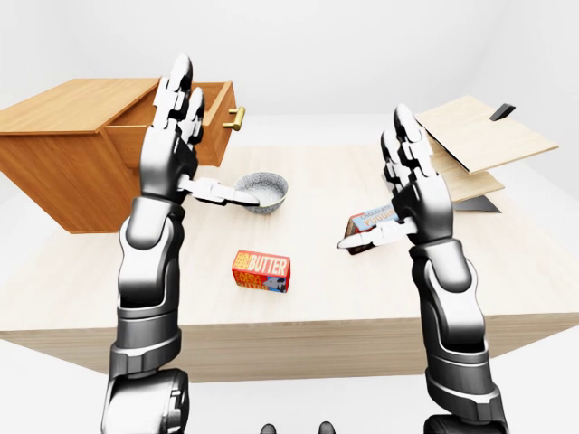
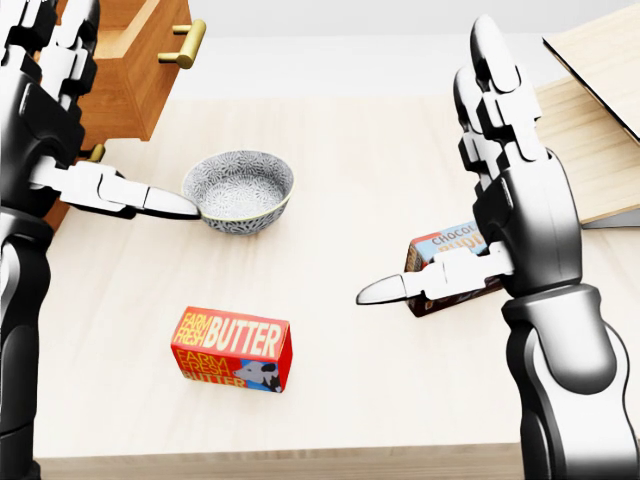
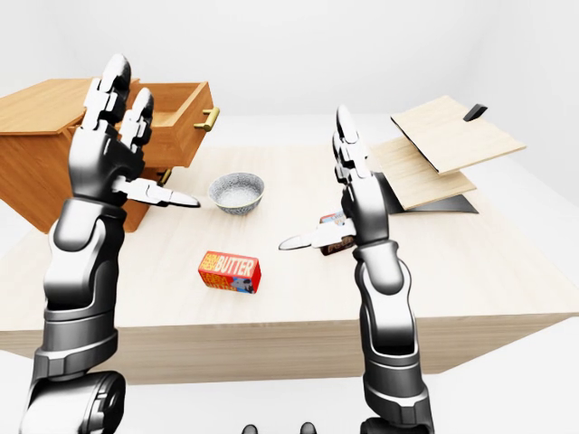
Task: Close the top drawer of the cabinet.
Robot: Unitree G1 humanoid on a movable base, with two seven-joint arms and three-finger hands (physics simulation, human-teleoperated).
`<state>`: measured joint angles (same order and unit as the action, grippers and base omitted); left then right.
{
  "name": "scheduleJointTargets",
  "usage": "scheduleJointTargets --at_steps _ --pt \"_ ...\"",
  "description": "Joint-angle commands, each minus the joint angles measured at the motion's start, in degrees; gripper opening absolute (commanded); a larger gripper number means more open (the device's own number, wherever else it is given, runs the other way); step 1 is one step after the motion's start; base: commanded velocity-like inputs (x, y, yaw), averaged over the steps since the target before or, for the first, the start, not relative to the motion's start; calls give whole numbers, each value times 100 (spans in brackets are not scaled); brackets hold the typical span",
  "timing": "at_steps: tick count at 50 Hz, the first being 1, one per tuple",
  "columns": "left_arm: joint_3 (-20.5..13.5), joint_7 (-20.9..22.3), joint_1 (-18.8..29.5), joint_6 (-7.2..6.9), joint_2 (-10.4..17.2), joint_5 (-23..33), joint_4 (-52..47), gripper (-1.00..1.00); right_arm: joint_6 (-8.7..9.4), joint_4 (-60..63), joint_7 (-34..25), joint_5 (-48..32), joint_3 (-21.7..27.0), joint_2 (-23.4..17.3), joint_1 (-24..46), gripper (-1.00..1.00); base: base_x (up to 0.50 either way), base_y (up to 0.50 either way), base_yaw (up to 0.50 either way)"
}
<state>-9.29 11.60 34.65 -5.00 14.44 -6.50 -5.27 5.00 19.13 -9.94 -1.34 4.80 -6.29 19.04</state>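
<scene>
— Where's the top drawer (image 3: 176,113)?

— Upper left of the right-eye view, pulled out of the wooden cabinet (image 3: 41,154), its brass handle (image 3: 210,117) facing right across the worktop (image 3: 298,289).

— Which hand is nearer?

— The left hand (image 3: 109,149). It's raised, fingers spread, holding nothing, just left of the drawer front. The drawer slides along the left-right line of the frame, so a push must go leftward against the front.

— And the right hand (image 3: 355,194)?

— Also splayed and empty, well apart, over what looks like a chocolate pudding box (image 2: 450,262). Whether the left hand touches the drawer, I can't tell.
</scene>
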Motion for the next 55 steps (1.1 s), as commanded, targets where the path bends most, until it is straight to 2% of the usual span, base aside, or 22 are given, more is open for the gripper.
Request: scheduleJointTargets --at_steps 1,18,55 --pt "-19 -34 146 0 83 -68 -211 100 0 81 -44 81 17 -40 100 100 0 0 0" --pt "-17 13 71 0 73 -60 -381 100 0 305 -136 -5 -82 24 -68 100 0 0 0" --pt "41 215 -185 0 -36 118 -564 100 0 -77 -112 -52 -55 70 -178 100 22 0 0"
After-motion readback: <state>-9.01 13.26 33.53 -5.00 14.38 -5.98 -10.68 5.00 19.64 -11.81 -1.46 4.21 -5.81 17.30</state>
